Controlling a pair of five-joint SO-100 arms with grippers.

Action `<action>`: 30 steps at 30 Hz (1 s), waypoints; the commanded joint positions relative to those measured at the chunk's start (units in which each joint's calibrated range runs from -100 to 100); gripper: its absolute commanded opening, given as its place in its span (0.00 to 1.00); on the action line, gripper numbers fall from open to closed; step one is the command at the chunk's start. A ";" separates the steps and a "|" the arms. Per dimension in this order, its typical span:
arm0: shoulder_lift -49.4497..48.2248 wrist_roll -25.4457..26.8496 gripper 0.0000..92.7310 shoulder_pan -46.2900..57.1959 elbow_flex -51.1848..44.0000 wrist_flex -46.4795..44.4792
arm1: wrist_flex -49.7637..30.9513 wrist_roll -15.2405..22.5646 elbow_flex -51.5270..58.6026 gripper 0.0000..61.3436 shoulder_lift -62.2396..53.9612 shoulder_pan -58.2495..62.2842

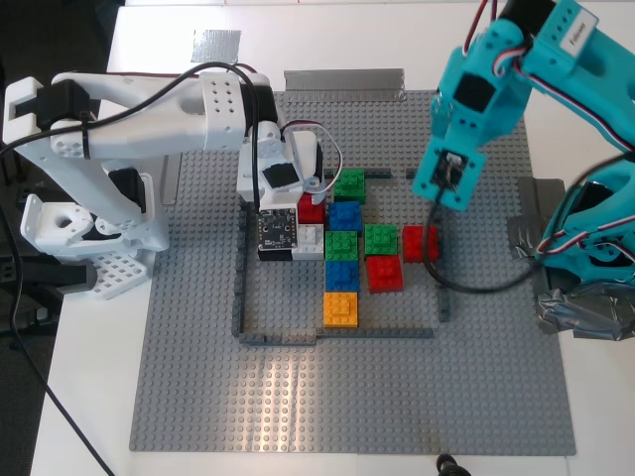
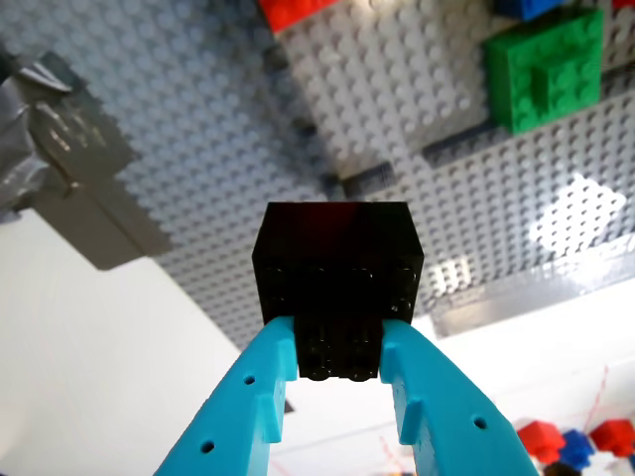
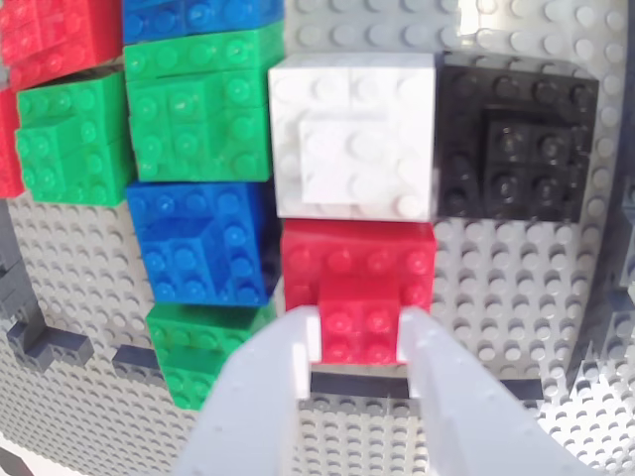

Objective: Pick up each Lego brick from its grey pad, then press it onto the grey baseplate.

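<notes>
Second hand (image 3: 352,342) pinches the red brick (image 3: 357,288), seated beside the white brick (image 3: 355,137). First hand (image 2: 342,367) clamps the black brick (image 2: 337,283), clear above the baseplate (image 1: 198,397).

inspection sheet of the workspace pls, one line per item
surface: grey baseplate on a white table, with a thin dark frame of low walls on it.
job's things: black brick held off the plate; red brick seated beside a white brick.
clutter: green, blue, orange and red bricks inside the frame; silver tape.
grippers: my first end effector shut on the black brick; my second end effector astride the red brick's top block.
cables: black cable looping under the teal arm.
surroundings: dark floor beyond the table.
</notes>
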 commanded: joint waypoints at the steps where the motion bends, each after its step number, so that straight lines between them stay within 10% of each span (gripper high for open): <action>1: -5.70 -0.14 0.00 -7.59 3.79 0.70 | -0.72 0.15 -0.12 0.00 -0.75 -0.12; 21: -1.84 -9.13 0.00 -38.71 5.05 0.70 | -3.32 0.84 2.40 0.01 -2.13 1.55; 30: 4.94 -11.13 0.00 -38.64 -0.46 -4.67 | -3.73 0.35 2.13 0.23 -2.64 1.34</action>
